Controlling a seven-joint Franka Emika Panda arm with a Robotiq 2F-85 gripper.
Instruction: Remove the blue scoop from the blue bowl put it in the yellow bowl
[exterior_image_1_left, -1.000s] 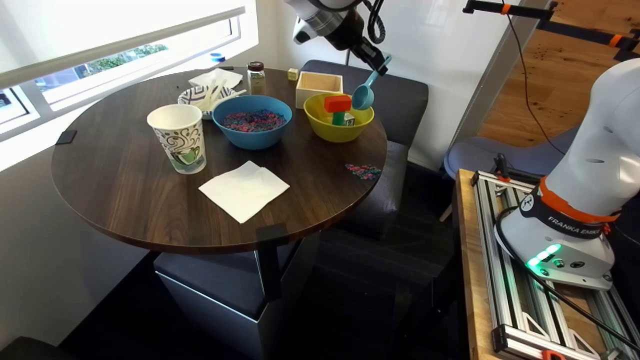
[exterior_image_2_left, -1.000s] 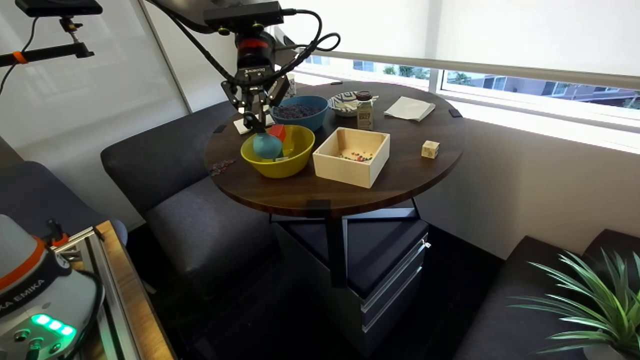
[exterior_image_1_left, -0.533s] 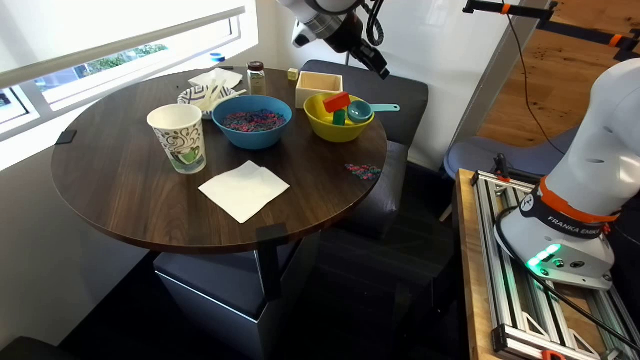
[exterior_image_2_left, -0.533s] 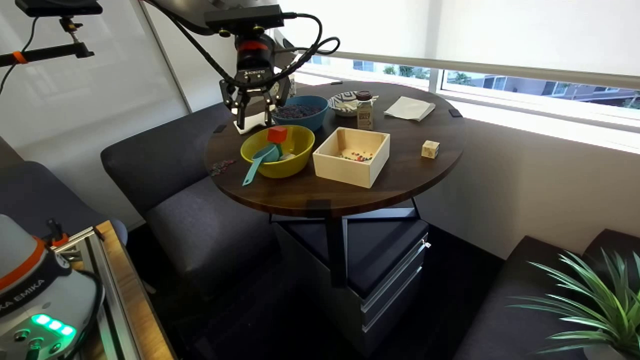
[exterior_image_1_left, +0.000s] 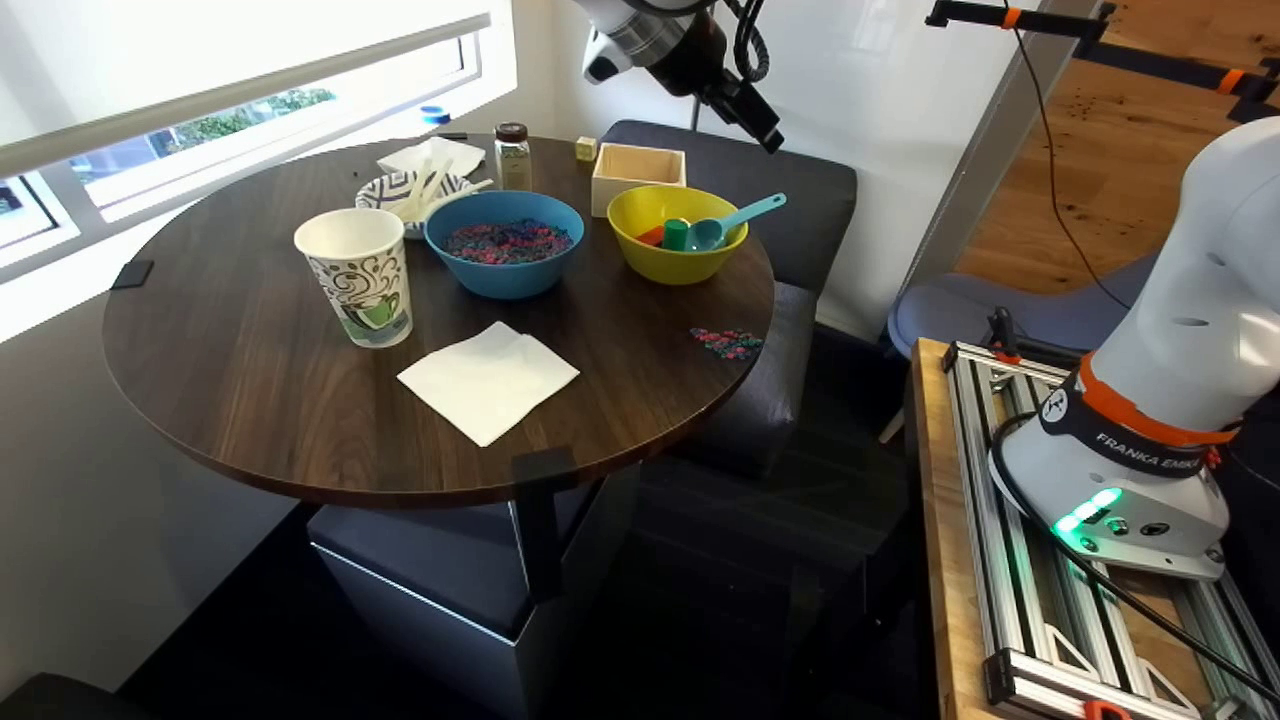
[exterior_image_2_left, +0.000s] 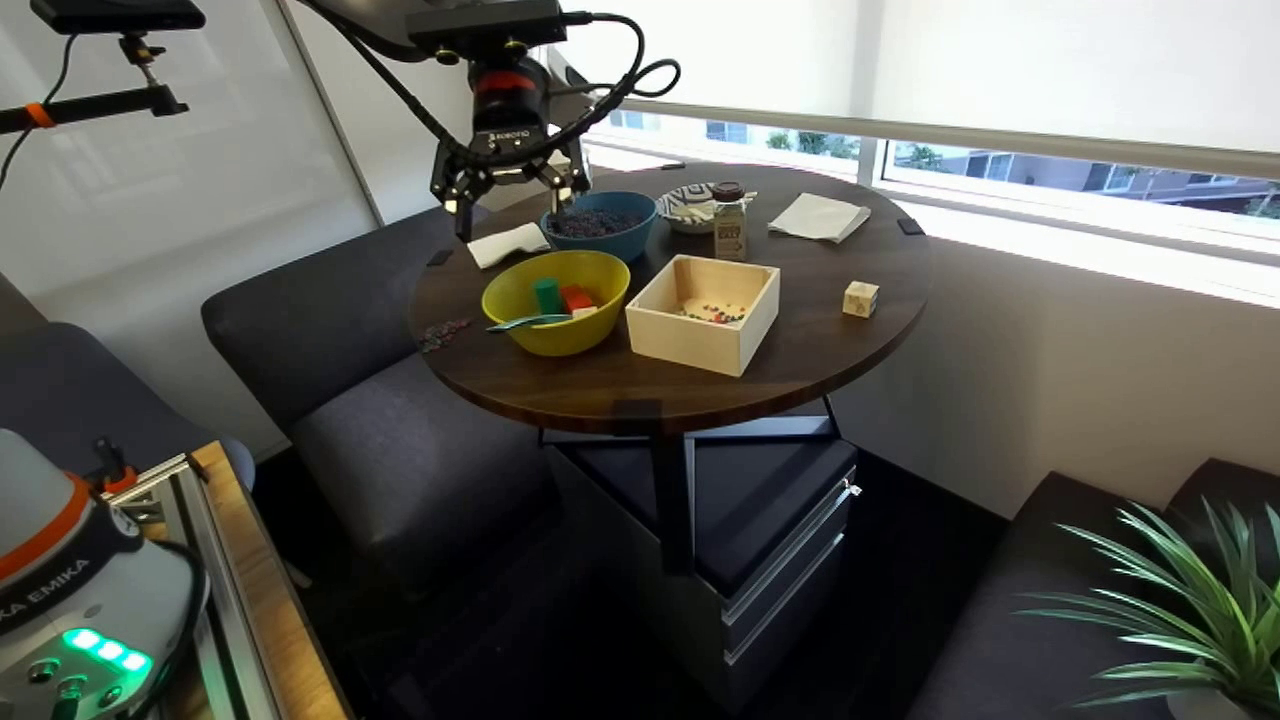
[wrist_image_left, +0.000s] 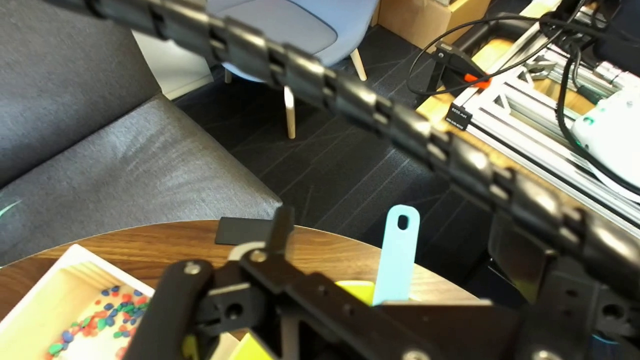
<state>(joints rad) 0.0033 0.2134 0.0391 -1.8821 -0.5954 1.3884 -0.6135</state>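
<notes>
The blue scoop (exterior_image_1_left: 752, 210) leans in the yellow bowl (exterior_image_1_left: 670, 268), its cup down inside and its handle sticking out over the rim. In an exterior view the scoop (exterior_image_2_left: 530, 321) lies across the near rim of the yellow bowl (exterior_image_2_left: 560, 342). Above that bowl hangs my gripper (exterior_image_2_left: 512, 216), its fingers spread wide with nothing held. The wrist view shows the scoop's handle (wrist_image_left: 397, 250) in the space between the spread fingers, below them. Beside the yellow bowl stands the blue bowl (exterior_image_1_left: 508, 278), filled with small coloured bits.
A green block (exterior_image_1_left: 676, 236) and a red block (exterior_image_2_left: 576, 298) share the yellow bowl. Close by are an open wooden box (exterior_image_2_left: 690, 348), a shaker bottle (exterior_image_2_left: 730, 228) and spilled bits (exterior_image_1_left: 727, 343). A paper cup (exterior_image_1_left: 362, 282) and napkin (exterior_image_1_left: 488, 382) are also on the table.
The gripper has opened and let go of the scoop, which dropped and settled in the yellow bowl. The red block has toppled off the green one. The arm has barely moved.
</notes>
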